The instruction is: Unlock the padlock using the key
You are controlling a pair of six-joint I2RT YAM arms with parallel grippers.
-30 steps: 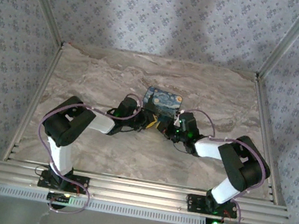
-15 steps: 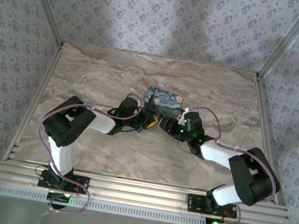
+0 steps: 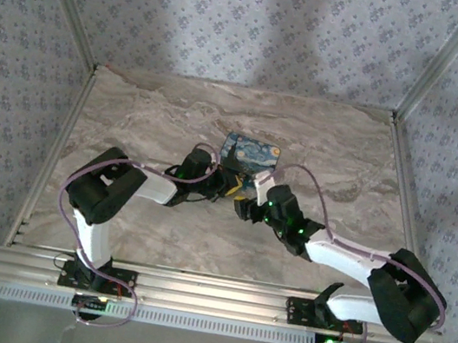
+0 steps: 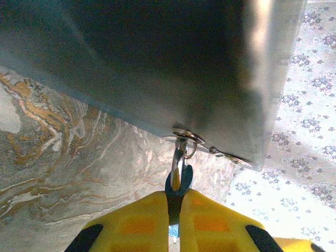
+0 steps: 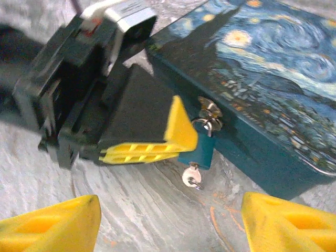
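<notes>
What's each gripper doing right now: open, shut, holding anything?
Left gripper: shut on the padlock.
Right gripper: open, holding nothing; the key sits in the padlock.

- padlock point(image 5: 202, 150): dark teal-blue body, silver shackle.
- key point(image 5: 192, 177): silver.
- box point(image 5: 273, 58): deep blue starry-night print with yellow swirls and stars; teal side.
- table point(image 3: 159, 116): beige-grey marble pattern, orange-brown veins.
- walls point(image 3: 262, 27): pale wallpaper, repeating grey-blue floral motif.
- left gripper point(image 4: 174, 207), right gripper point(image 5: 170, 215): yellow fingers; black housing on the left one.
- arms point(image 3: 347, 255): black and white.
- cables point(image 3: 308, 174): purple.
</notes>
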